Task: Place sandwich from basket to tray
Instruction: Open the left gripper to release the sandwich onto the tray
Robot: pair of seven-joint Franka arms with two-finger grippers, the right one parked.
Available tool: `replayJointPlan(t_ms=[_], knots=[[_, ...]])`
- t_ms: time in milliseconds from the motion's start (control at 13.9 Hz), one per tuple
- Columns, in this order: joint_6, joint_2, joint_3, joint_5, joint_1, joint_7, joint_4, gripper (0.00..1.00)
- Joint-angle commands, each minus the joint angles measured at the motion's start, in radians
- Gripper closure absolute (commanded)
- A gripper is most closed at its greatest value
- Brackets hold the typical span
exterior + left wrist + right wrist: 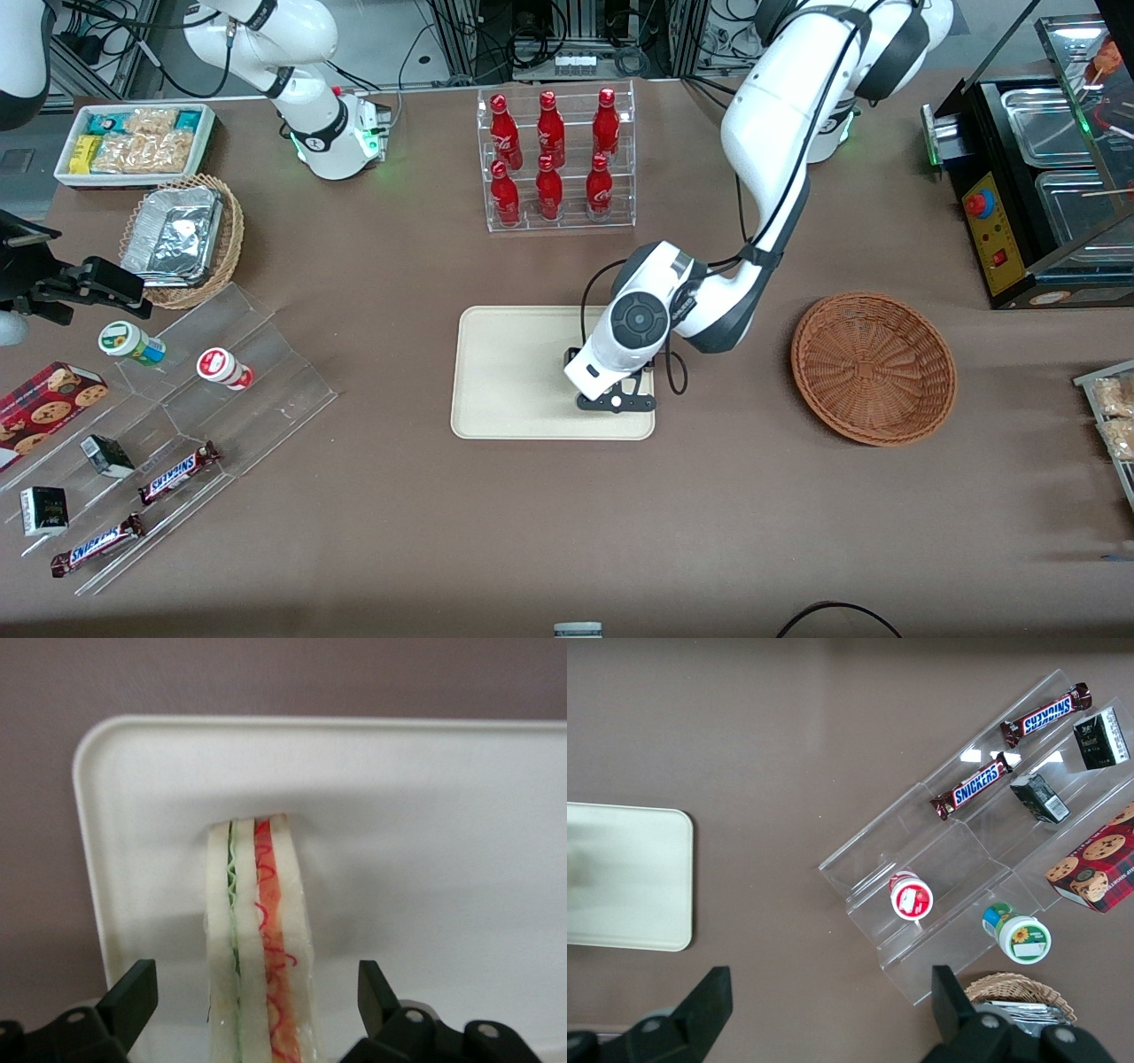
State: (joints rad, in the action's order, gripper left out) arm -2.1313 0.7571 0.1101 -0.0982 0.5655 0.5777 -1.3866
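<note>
In the front view the tray (505, 372) is seen near the middle of the table, and the gripper (616, 400) is held low over the part of it nearest the basket (873, 368), which lies toward the working arm's end and is seen to be empty. The sandwich is hidden there by the wrist.

In the wrist view the sandwich (259, 939) is shown standing on its edge on the tray (443, 833), its green and orange-red filling turned up to the camera. Its long axis is laid straight away from the wrist, at right angles to the line between the two fingers (133, 997). The gripper (257, 1005) is spread wide: a clear gap of bare tray is seen between each finger and the nearer bread face, so nothing is gripped. The sandwich is centred between the fingers, slightly closer to one of them.

The placing is judged to be done. A straight lift is what the coming move is judged to turn on, since the wedge stands between the fingers; a sideways drift could tip it over.
</note>
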Motion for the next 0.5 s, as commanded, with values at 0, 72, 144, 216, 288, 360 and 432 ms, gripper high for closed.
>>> replayJointPlan(t_ms=[0, 72, 144, 216, 288, 360, 432], knots=[[0.102, -0.131, -0.007, -0.009, -0.059, 0.033, -0.025, 0.00], [0.128, -0.166, -0.009, -0.008, -0.091, 0.042, -0.029, 0.00], [0.148, -0.191, -0.009, -0.006, -0.116, 0.037, -0.031, 0.00], [0.165, -0.214, -0.010, 0.000, -0.139, 0.030, -0.031, 0.00], [0.186, -0.240, -0.010, 0.005, -0.168, 0.025, -0.032, 0.00], [0.227, -0.269, -0.013, 0.011, -0.199, 0.022, -0.037, 0.00], [0.288, -0.309, -0.015, 0.012, -0.237, -0.001, -0.046, 0.00]])
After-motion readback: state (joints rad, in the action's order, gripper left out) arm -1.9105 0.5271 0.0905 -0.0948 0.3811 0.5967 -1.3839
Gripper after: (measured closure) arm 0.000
